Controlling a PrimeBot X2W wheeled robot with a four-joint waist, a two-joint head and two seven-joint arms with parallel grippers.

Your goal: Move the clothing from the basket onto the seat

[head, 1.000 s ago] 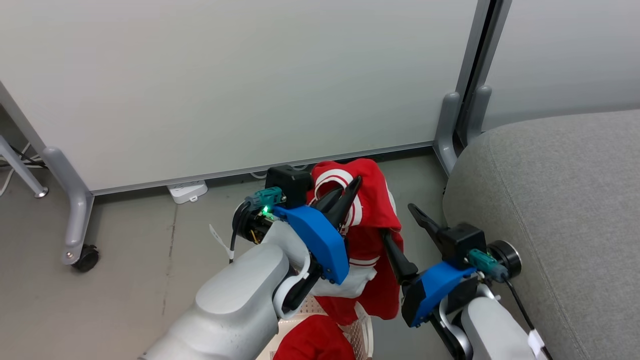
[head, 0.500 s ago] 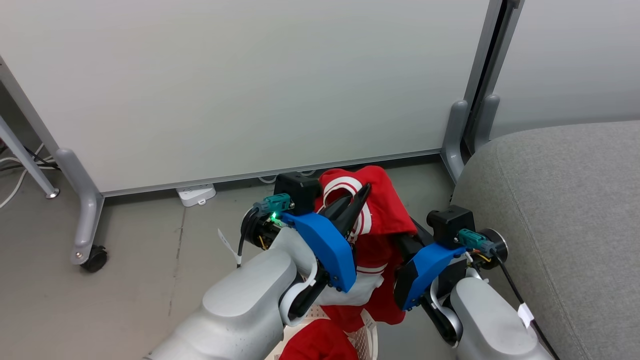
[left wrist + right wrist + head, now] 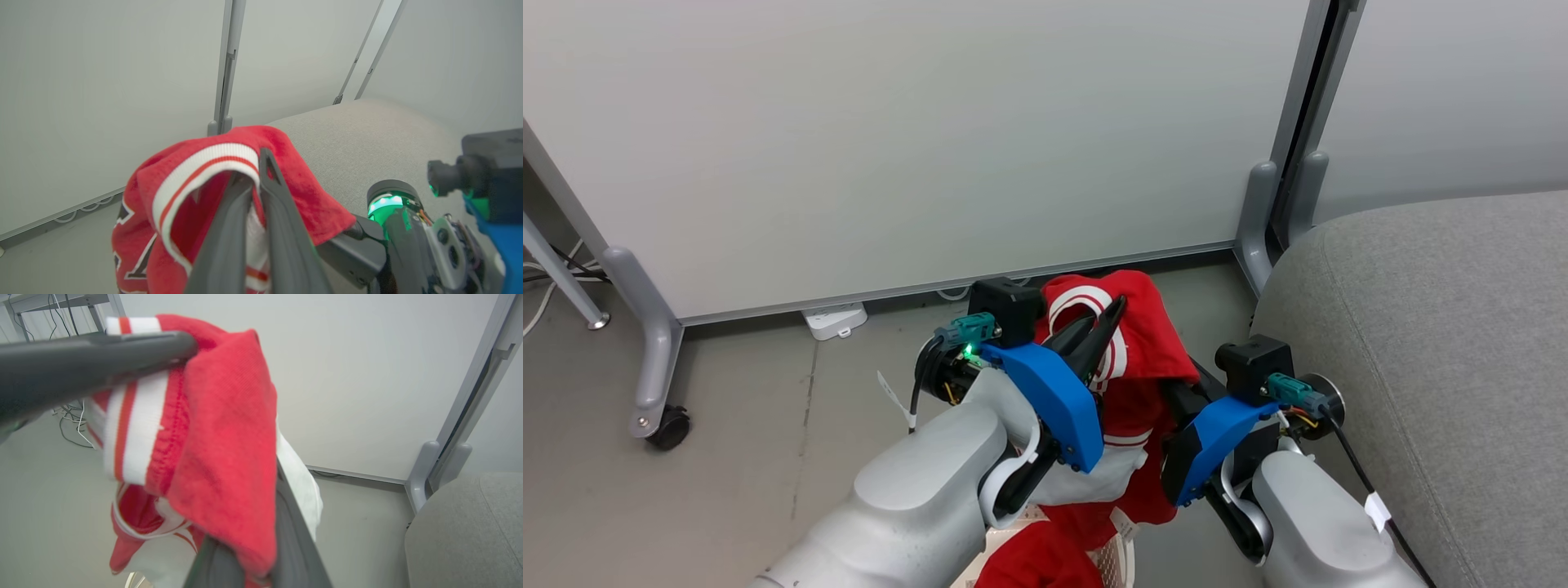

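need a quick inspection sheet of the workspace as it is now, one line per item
surface: grey floor, no spills seen
job's things: lifted red garment above the basket; second red garment in it; sofa at right
clutter: white power strip by the partition
grippers: left gripper shut on the lifted red garment's striped trim; right gripper under its fabric, jaws hidden
cables: black cable at right wrist; floor wires far left
surroundings: white partition panels on castored feet

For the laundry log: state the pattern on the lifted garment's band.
The band is white with one red stripe; clearest in left wrist view.
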